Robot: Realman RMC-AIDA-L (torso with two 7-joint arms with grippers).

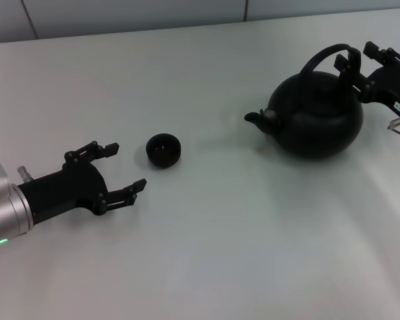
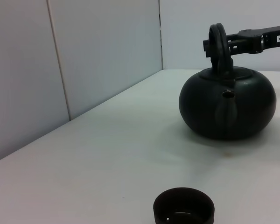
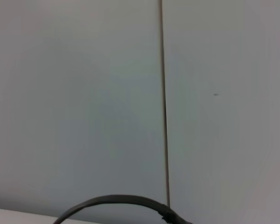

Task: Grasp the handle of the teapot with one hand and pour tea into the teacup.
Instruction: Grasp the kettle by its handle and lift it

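Note:
The black teapot (image 1: 313, 117) stands on the white table at the right, its spout pointing toward the teacup. My right gripper (image 1: 355, 61) is at the top far side of the arched handle (image 1: 320, 59), with a finger on each side of the band, starting to close on it. The left wrist view shows the teapot (image 2: 227, 109) resting on the table with the gripper (image 2: 218, 45) at the handle's top. The handle's arc (image 3: 116, 200) shows in the right wrist view. The small black teacup (image 1: 164, 149) (image 2: 183, 207) sits upright left of centre. My left gripper (image 1: 123, 167) is open and empty, just left of the cup.
The white table (image 1: 220, 253) extends toward me. A grey panelled wall (image 2: 84, 56) runs along the table's far edge.

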